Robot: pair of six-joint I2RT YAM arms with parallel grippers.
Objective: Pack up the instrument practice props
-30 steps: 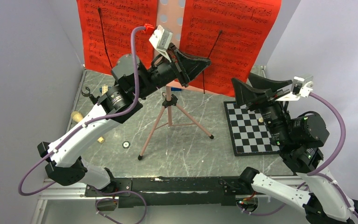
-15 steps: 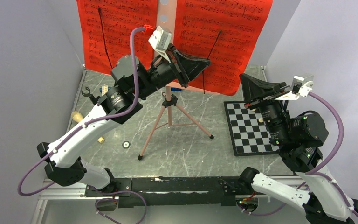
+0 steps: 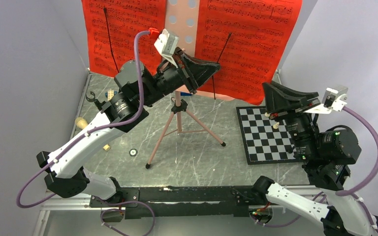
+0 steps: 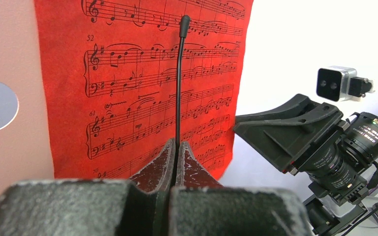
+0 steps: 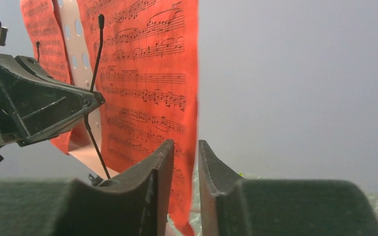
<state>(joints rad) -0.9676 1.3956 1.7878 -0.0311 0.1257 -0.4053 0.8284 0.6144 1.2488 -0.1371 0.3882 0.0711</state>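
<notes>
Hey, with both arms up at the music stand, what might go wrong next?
The right gripper has a narrow gap at the edge of the right red sheet-music page, while the left gripper holds a wire retainer off that page; if the wire springs back, pulling may tear the page. The shut left gripper sits at that retainer on the thin-legged pink music stand; a shove might tip it toward the chessboard.

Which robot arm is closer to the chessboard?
Right. The right gripper hovers above the chessboard's far edge; the left gripper is farther away, up at the pink music stand.
</notes>
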